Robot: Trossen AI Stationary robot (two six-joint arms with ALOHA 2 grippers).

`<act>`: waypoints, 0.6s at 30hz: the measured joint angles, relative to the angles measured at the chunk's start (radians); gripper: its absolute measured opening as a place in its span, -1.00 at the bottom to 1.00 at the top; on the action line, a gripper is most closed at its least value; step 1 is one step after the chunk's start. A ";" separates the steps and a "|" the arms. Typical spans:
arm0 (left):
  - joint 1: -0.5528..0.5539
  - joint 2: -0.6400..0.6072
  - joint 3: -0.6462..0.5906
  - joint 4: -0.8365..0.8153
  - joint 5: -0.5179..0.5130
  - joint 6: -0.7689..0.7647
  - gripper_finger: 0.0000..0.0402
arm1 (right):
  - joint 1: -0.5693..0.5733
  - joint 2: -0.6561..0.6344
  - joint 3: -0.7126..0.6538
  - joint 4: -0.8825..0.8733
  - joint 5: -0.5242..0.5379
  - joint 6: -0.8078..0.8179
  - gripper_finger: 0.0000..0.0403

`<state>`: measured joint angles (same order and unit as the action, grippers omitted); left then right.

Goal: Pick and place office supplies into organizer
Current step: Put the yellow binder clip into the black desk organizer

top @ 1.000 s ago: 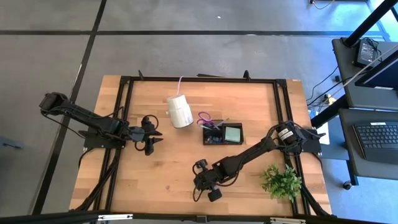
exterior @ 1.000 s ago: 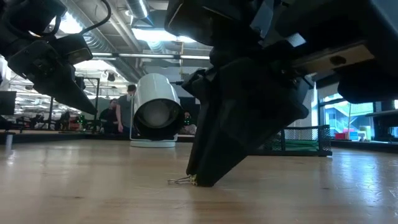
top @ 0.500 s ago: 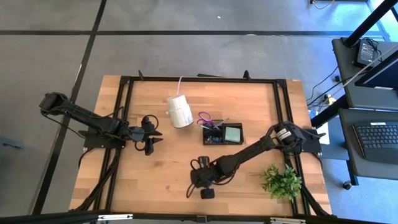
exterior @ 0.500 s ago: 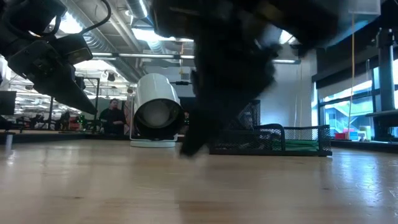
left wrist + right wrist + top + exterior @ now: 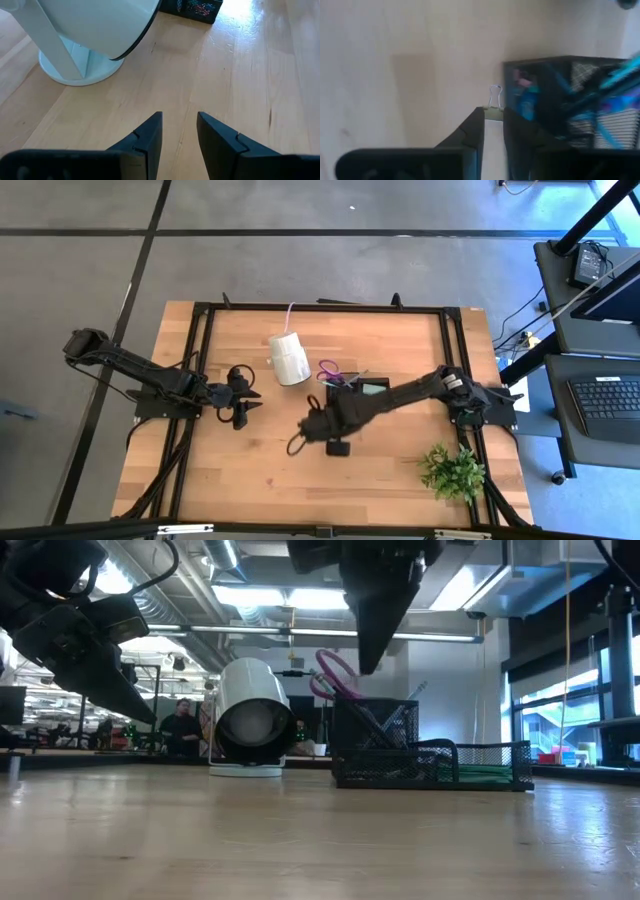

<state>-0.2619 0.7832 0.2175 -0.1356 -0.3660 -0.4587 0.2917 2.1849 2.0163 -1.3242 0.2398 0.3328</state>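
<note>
Hanging above the wooden table [image 5: 250, 470], the right gripper [image 5: 492, 131] pinches a small binder clip [image 5: 494, 105] between its two dark fingers, the clip's wire loop sticking out past the fingertips. In the overhead view this gripper [image 5: 318, 420] sits near the middle of the table, just left of the organizer [image 5: 357, 394], with its arm reaching in from the right edge. In the level view it is raised well off the tabletop, above the mesh organizer [image 5: 430, 765].

The organizer is a black mesh tray toward the far right of centre. It already holds purple-handled scissors [image 5: 333, 372], which stand up out of its left part, a green sticky pad [image 5: 374, 387] in its right part, and some small blue and pink bits seen through the mesh [image 5: 525, 90]. Thin pens also seem to lean inside, though they are hard to make out.

The left gripper [image 5: 243, 401] waits on the left side of the table, lifted off the wood, its fingers [image 5: 150, 137] spread apart and holding nothing. A white lamp [image 5: 288, 358] on a stand lies just beyond it, left of the organizer. A green plant [image 5: 453, 470] sits at the near right corner.

Most of the job looks done. I see no other loose supplies on the table, so the clip may be the last item; it is not yet over the tray.
</note>
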 joint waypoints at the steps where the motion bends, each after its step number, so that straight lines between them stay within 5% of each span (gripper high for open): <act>1: 0.000 0.000 0.000 0.000 0.000 0.000 -0.42 | -0.013 0.000 0.008 -0.014 0.000 -0.022 -0.69; 18: 0.000 0.000 0.000 0.000 0.000 0.000 -0.42 | -0.169 -0.002 -0.237 0.107 0.003 -0.158 -0.69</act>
<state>-0.2619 0.7834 0.2176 -0.1360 -0.3660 -0.4587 0.1228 2.1834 1.7793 -1.2174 0.2432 0.1753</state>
